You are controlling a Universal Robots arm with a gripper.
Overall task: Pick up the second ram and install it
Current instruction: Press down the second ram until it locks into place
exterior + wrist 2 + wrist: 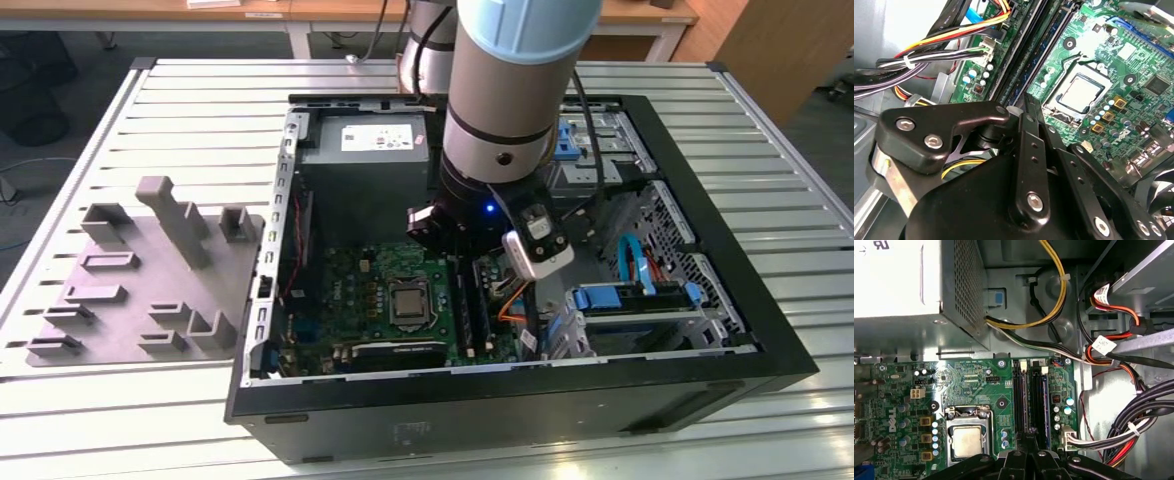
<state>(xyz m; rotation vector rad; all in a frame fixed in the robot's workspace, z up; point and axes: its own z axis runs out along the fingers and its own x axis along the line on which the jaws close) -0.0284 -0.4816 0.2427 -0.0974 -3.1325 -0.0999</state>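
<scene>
Exterior view: an open computer case (747,330) is seen lying on a slatted metal surface (174,100), with a grey fixture block (147,290) set just beside it at 9 o'clock. The arm (501,120) is reached down into the case from 12 o'clock, and its jaws are lowered over the motherboard (347,290), directly above the long black memory slots (467,300). These slots are placed at 3 o'clock of the processor socket (404,300), and the power supply (367,150) is found at 12 o'clock of the board.

In both wrist views the jaws are shown drawn together, their fingertips (1029,120) brought down at the near end of the memory slots (1026,395). Nothing is held between the tips. Whether the second ram is already seated in a slot cannot be told. No stick is seen on the fixture block. A bluish strip (1043,400) is seen in the neighbouring slot. Bundled cables (1054,290) are routed past the power supply toward the drive bays (641,290).
</scene>
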